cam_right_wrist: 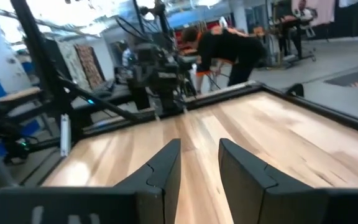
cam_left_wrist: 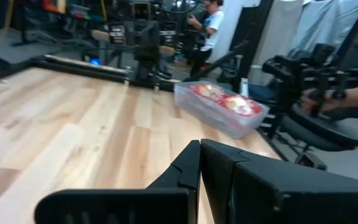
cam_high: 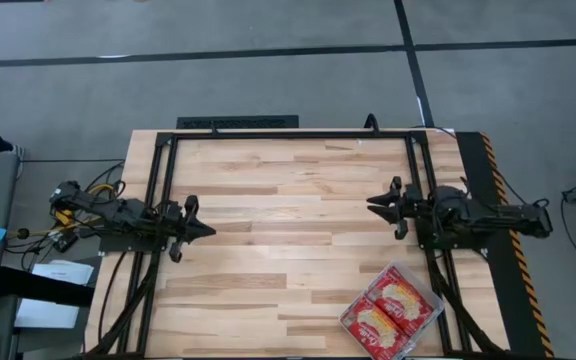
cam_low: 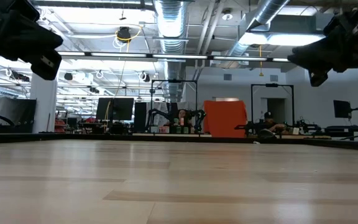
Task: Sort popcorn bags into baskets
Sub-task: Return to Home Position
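A clear shallow tray (cam_high: 431, 302) sits near the table's near right corner, holding red popcorn bags (cam_high: 392, 305) with yellow-cream pictures; two lie side by side on top. The left wrist view shows the same tray (cam_left_wrist: 241, 124) and bags (cam_left_wrist: 229, 102) across the table. No loose bag shows on the table. My left gripper (cam_high: 208, 230) hovers shut over the left side, pointing toward the right edge. My right gripper (cam_high: 371, 205) hovers over the right side, pointing toward the left edge, with a narrow gap between its fingers (cam_right_wrist: 199, 155). Both are well clear of the tray.
Bare wooden table top (cam_high: 288, 230) lies between the two grippers. A dark frame (cam_high: 288, 133) runs along the table's far edge and sides. Beyond the table, people stand among equipment (cam_left_wrist: 210, 25) (cam_right_wrist: 229, 46), and a forearm (cam_left_wrist: 353, 99) shows off the table's near side.
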Tool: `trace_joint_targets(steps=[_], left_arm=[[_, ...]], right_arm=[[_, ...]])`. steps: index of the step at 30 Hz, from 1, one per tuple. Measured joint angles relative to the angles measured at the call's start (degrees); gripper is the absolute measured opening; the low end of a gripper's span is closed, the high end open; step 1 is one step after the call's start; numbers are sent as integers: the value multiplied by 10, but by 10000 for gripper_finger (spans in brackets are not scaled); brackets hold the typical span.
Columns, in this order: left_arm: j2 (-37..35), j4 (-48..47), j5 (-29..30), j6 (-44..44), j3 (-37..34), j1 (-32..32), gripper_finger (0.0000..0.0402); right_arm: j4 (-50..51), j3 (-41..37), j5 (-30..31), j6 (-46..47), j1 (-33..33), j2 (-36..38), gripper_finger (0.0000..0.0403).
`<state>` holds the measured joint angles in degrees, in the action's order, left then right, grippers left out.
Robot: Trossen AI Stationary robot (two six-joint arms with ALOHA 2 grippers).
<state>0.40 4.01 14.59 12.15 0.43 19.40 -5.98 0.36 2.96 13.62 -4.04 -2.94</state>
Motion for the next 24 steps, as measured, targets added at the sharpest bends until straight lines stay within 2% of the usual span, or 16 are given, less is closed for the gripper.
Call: trace_joint_targets(steps=[6,24], left_arm=[[0,-3,-35,33,0,0,0],[0,-4,-35,41,0,0,0]], right_arm=[[34,0,0,29,-7,0,132],[45,-1,0,29,-6,0,134]])
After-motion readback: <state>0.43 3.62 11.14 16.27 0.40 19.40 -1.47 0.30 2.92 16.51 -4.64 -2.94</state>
